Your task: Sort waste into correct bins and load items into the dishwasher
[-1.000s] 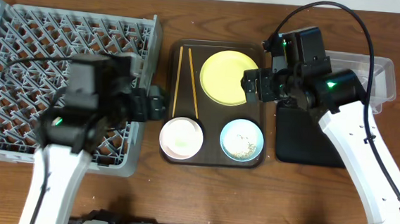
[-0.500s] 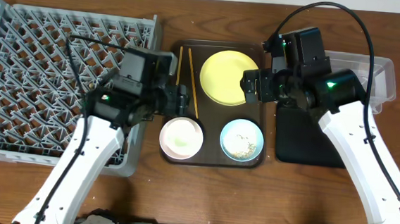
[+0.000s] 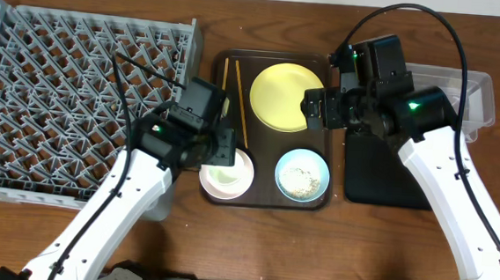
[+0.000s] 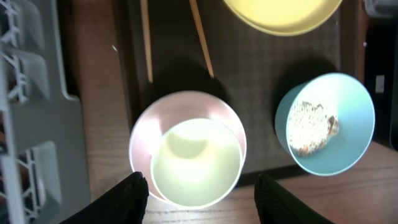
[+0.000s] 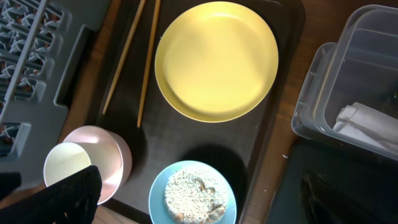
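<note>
left pincer (image 4: 202, 188) has swung over the white bowl (image 4: 186, 146), partly closed unlike the right pincer (image 3: 311, 105); light-blue bowl (image 4: 348, 112) holds crumbs (image 4: 308, 126).

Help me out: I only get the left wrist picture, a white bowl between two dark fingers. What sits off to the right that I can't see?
Observer: A clear tub stands right of the brown tray, with a crumpled napkin inside.
Operator: Anything else there?
Observer: A black tray lies beside the brown tray, on the robot's side of the tub.
Operator: And the other arm?
Observer: The right gripper hangs open over the yellow plate's right edge.
</note>
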